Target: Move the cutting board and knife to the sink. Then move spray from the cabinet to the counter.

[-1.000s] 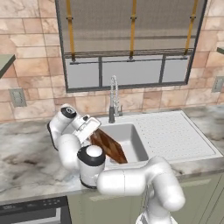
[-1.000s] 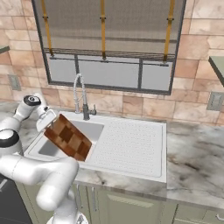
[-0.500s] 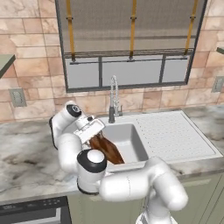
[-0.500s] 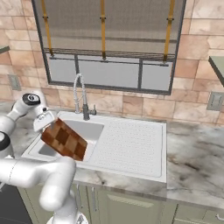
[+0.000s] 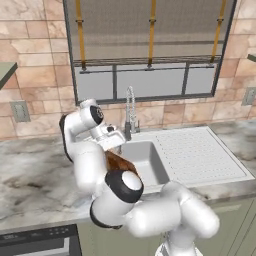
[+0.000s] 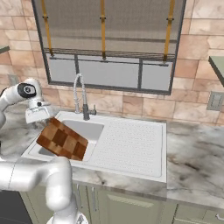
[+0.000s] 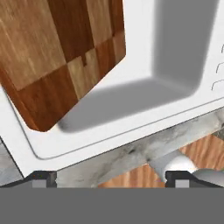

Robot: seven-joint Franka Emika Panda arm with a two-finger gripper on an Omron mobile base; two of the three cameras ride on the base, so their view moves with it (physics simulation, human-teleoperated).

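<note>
Your end effector (image 6: 41, 114) sits above the left end of the sink (image 6: 131, 144), just under the white wrist. From the right base view the cutting board (image 6: 62, 138) rests below and to the right of it, tilted, its lower corner down inside the basin. Compared with a second ago the board has dropped lower and further left in that view, so more of it now lies against the basin's left wall. It looks like the board's top edge is no longer pinched. The end effector is spread.

In the left base view the end effector (image 5: 114, 141) is just left of the faucet (image 5: 131, 107). The cutting board (image 5: 121, 163) shows below it as a dark brown sliver between the arm links and the basin. Earlier, more of the board showed here; now the arm covers most of it.

In the hand view the two fingertips (image 7: 43, 177) sit wide apart at the bottom. The cutting board (image 7: 57, 52) lies ahead of them, upper left, over the sink (image 7: 144, 87) floor, casting a shadow. A strip of marbled worktop (image 7: 131, 153) runs between the fingertips and the basin rim.
</note>
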